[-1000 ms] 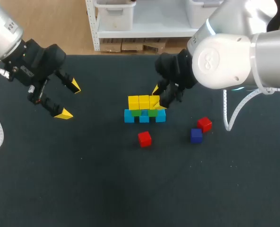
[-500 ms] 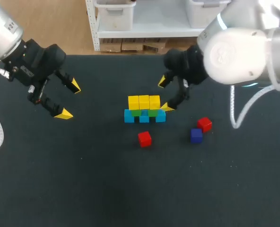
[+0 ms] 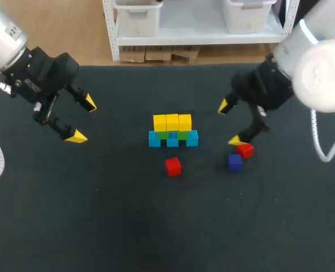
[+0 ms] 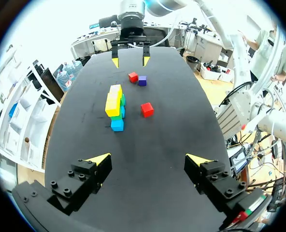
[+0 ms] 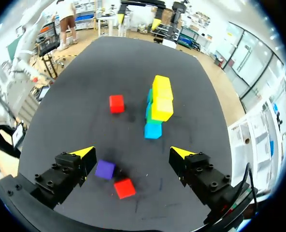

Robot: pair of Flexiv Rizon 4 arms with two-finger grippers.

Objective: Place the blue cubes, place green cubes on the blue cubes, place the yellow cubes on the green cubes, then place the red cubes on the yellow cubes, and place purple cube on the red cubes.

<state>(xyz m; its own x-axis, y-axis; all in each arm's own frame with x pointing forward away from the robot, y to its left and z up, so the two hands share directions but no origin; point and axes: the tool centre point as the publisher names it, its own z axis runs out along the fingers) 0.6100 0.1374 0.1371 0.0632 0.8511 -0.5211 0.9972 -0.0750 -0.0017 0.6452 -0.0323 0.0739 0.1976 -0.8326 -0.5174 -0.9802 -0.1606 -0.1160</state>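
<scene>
Far left: left tool (image 3: pixel 82 120) spread wide, gripping nothing, hanging above the surface (image 3: pixel 99 215) well apart from every cube.

Middle: blue cubes (image 3: pixel 172 139) in a row on the surface, green cubes (image 3: pixel 171 135) on them, yellow cubes (image 3: pixel 172 122) on top. Likely hazard here: a wider yellow layer over a narrower green one, so any off-centre push while seating a red cube could probably tip an end yellow cube or shear the whole stack. Just near of the stack, a lone red cube (image 3: pixel 172 166), free on all sides and probably the easier pick.

Right: right tool (image 3: pixel 229 123) also spread and holding nothing, still moving rightward, well above the table and not yet lined up with the second red cube (image 3: pixel 245 149). Purple cube (image 3: pixel 235 162) just beside that one, perhaps touching at a corner. Likely to be nudged, or pinched along with the red, if closed at a poor angle.

Cubes seemingly hard, smooth and sharp-edged, so prone to sliding on one another. Surface dark, matte, cloth-like. Yellow tool tips wedge-shaped.
</scene>
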